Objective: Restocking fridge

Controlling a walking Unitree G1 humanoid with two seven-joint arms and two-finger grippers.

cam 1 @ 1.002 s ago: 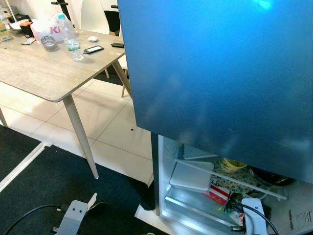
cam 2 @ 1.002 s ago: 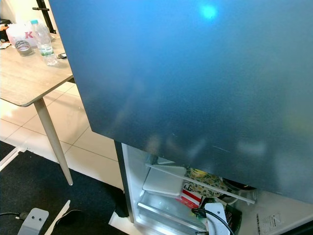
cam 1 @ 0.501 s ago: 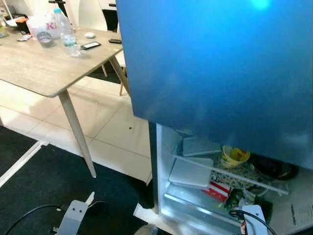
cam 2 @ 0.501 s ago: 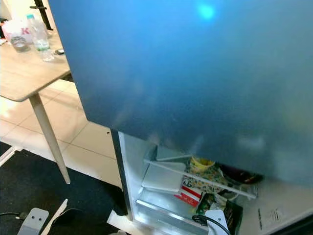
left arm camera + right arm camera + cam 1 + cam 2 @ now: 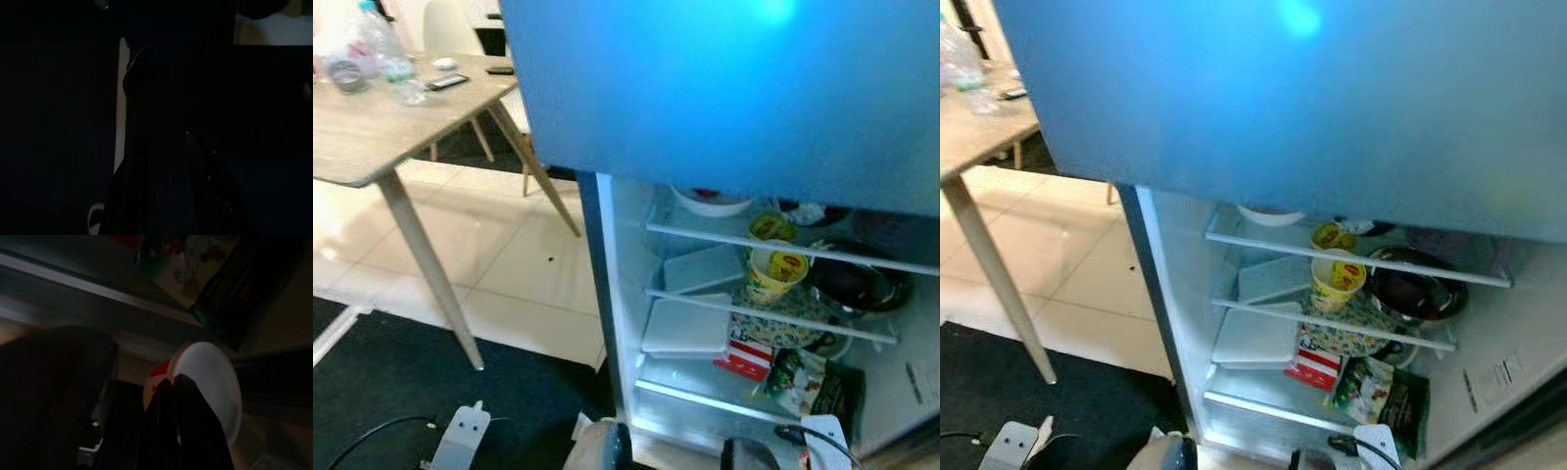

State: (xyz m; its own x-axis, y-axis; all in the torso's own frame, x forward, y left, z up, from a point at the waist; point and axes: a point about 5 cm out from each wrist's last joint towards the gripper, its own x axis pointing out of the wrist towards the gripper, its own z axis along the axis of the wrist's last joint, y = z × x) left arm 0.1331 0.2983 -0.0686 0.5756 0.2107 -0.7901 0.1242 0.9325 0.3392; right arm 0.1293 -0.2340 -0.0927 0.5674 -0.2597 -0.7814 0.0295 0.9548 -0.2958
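Tiled floor and worktop (image 5: 372,147) lie left; fridge shelves (image 5: 1351,259) have come into fuller view. Right claw (image 5: 181,426) grips a white-lidded cup (image 5: 210,387); left claw's state I cannot tell.

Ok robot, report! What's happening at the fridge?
Right gripper low, shut on white-lidded container. Left arm idle. Fridge open, yellow cup on middle shelf. Blue door overhangs the top.

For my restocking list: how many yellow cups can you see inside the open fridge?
2. One yellow cup stands on the middle shelf, beside the dark bowl. A smaller one sits behind it on the same shelf. The blue door may hide others.
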